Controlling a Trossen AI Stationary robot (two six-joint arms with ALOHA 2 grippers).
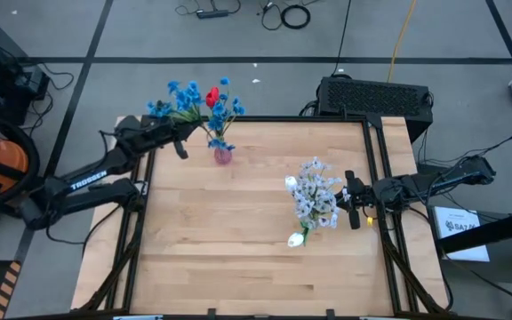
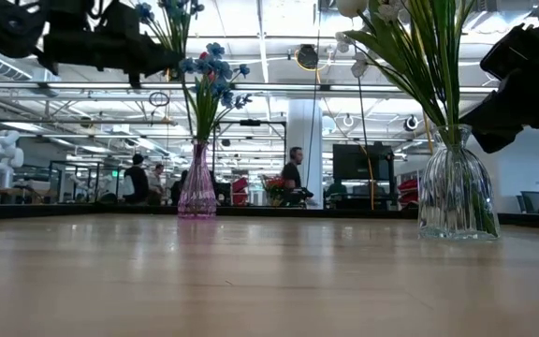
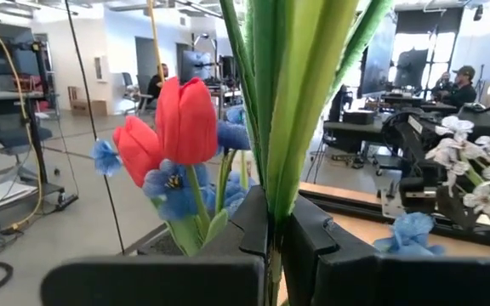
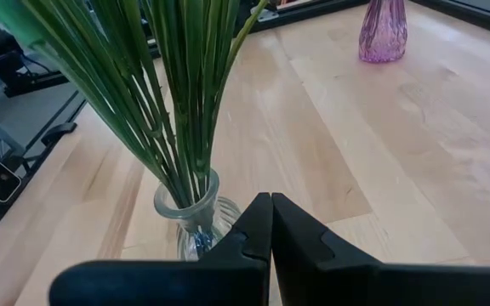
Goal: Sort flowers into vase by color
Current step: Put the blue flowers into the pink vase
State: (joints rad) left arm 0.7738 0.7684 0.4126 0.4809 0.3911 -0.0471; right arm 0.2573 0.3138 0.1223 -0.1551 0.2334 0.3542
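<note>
- The left gripper [image 3: 275, 255] hangs above the bench's [image 1: 238, 258] back-left edge beside the purple vase [image 1: 223, 155], jaws clamped on green flower stems [image 3: 292, 102].
- Blue sprays [image 1: 185, 96] and red tulips [image 3: 173, 127] cluster at that vase.
- The right gripper [image 4: 270, 229], jaws together and empty, sits just beside the clear vase [image 4: 190, 223] of pale sprays [image 1: 316, 194] and white tulips [image 1: 296, 238].

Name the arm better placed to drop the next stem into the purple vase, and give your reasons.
Left. The left gripper is shut on green stems right beside the purple vase. The right gripper is shut and empty, across the table by the clear vase of pale flowers.
</note>
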